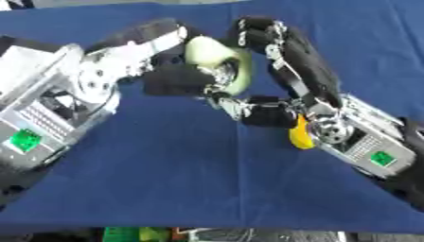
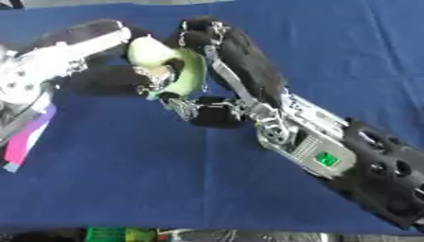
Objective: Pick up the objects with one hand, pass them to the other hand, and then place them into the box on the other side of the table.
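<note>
The 2 hands meet over the middle of the blue table point(image 1: 190, 179). Between them is a pale green thing point(image 1: 217, 59), up off the cloth. The left hand point(image 1: 170, 75) has its fingers curled on one side of it. The right hand point(image 1: 273, 52) bends its fingers round the other side. A yellow thing point(image 1: 300, 136) peeks out under the right wrist

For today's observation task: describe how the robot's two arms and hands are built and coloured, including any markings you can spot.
Both arms have silver metal forearm housings, each with a small green square marking. The left hand and right hand are mostly black with silver joints and linkages. The right forearm's upper section is black, with round holes.
</note>
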### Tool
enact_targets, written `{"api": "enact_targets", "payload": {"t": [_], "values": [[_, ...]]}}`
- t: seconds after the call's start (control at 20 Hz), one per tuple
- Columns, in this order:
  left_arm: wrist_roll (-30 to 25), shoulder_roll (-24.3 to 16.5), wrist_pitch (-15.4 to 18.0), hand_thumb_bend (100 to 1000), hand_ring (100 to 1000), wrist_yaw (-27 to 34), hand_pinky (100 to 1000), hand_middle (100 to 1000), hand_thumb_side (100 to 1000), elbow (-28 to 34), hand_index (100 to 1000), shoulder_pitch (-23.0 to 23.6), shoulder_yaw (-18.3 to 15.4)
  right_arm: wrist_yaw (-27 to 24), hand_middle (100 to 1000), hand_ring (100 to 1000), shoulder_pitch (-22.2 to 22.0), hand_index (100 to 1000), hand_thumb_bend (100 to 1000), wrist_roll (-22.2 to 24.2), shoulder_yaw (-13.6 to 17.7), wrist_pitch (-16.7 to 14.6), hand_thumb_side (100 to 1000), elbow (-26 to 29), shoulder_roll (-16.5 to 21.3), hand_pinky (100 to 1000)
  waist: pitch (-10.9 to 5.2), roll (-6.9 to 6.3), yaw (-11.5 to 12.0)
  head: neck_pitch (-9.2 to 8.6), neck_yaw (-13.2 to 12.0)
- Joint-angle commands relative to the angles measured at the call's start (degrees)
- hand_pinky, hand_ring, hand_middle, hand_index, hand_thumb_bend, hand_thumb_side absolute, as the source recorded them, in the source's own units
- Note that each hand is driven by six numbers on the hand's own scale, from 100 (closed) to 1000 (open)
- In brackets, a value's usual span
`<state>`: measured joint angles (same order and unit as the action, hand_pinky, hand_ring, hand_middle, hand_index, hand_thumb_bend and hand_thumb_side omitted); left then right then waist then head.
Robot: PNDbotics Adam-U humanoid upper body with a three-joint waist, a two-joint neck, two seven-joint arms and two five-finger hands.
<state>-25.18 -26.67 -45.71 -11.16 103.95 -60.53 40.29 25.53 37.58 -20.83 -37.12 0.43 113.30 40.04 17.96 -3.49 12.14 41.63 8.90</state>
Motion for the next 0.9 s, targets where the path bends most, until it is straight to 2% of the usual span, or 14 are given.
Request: {"api": "enact_targets", "payload": {"t": [0.05,0.25,0.35,0.5,0.6,0.8,0.9], "values": [[-5.9,-0.7,-6.3,100,592,0.9,761,493,275,-1.7,629,-0.5,-0.1,0.6,328,502,0.7,530,100,-0.6,0.6,0.1,100,1.3,0.1,815,-0.91,0.08,-0.1,-0.21,-0.2],[-6.8,-0.7,-6.3,100,538,1.7,727,422,264,-2.5,541,-0.3,0.2,1.2,350,517,0.5,548,100,-0.6,0.4,0.5,100,1.3,0.3,812,-0.95,0.08,-0.2,-0.08,-0.4],[-6.5,-0.8,-6.3,100,496,1.6,698,361,255,-3.1,471,-0.2,0.1,2.1,426,559,0.2,622,100,0.3,0.3,1.4,100,1.3,0.4,807,-1.02,0.11,-0.2,-0.09,-0.4],[-4.9,-0.9,-6.3,100,435,0.9,667,293,245,-4.2,399,0.0,-0.1,3.6,566,667,0.0,755,259,1.9,0.4,3.2,100,1.3,0.4,838,-1.13,0.07,-0.3,-0.11,-0.3],[-3.4,-1.1,-6.3,100,413,0.5,660,274,245,-4.8,377,0.2,-0.3,4.7,657,740,0.0,836,314,2.9,0.4,4.2,100,1.3,0.5,869,-1.18,0.03,-0.3,-0.03,-0.2],[-1.0,-2.1,-6.3,100,401,0.2,656,268,245,-5.5,372,0.8,-0.6,6.6,770,828,-0.2,916,314,5.0,0.7,7.0,100,1.3,0.7,903,-1.27,-0.14,-0.3,0.17,-0.1],[-0.2,-2.8,-6.3,100,402,0.5,656,268,245,-5.7,373,1.3,-0.8,7.4,807,862,-0.3,936,303,5.8,0.9,8.1,129,1.3,0.8,917,-1.29,-0.22,-0.3,0.24,-0.1]]}}
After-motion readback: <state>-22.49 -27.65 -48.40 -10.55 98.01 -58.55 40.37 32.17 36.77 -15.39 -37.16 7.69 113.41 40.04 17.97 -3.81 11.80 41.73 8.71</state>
